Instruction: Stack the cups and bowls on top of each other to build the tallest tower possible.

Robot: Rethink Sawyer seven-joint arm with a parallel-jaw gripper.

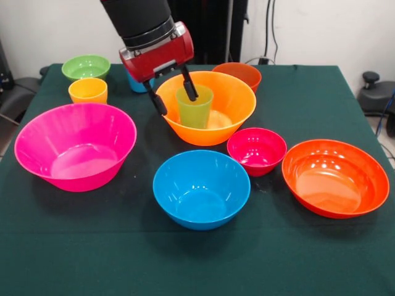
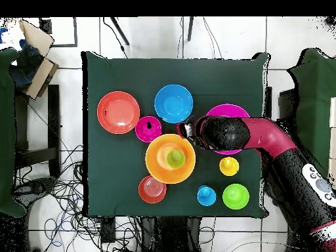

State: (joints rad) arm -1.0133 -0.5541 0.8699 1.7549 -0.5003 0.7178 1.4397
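Pincer [image 1: 173, 88] hovers clear of the green cup, cup upright inside the orange bowl [image 1: 231, 114]; fingers spread, not gripping.

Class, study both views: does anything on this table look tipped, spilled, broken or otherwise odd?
Nothing stands out. Every bowl sits upright and apart on the table, and the green cup stands upright inside the big orange bowl. Nothing looks spilled or damaged.

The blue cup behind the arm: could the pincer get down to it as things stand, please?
Probably not directly. The pincer hovers by the edge of the big orange bowl, and the blue cup sits behind the wrist. Nothing covers it from above, so lifting and shifting over should work.
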